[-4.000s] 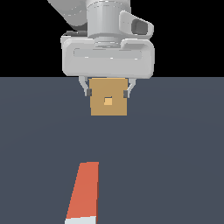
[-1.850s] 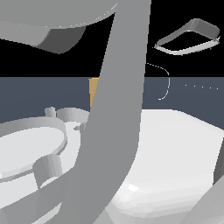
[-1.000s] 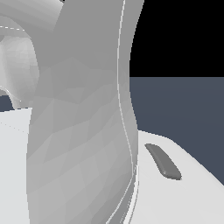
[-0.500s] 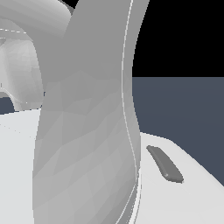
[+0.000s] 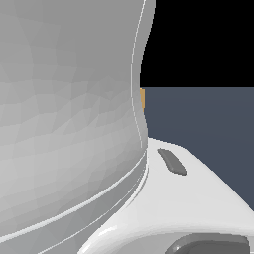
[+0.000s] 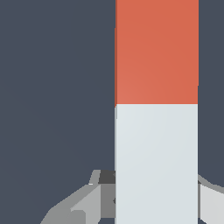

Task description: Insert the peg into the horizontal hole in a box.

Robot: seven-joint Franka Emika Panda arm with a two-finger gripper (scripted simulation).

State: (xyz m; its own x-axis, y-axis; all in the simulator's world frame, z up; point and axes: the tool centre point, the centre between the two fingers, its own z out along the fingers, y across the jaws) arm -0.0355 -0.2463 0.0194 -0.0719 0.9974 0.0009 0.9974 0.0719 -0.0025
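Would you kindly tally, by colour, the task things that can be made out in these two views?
Orange-red and white: 1, the peg, seen close up in the wrist view.
Tan-orange: 1, the box, only a thin sliver beside the robot arm in the exterior view.
Total: 2. The hole is hidden.

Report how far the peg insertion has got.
Done: the gripper has reached the peg, its fingers either side of the white end. In hand: the grasp; whether the fingers have closed is unclear. Left: lifting, aligning and inserting. Only a sliver of the box shows behind the arm.
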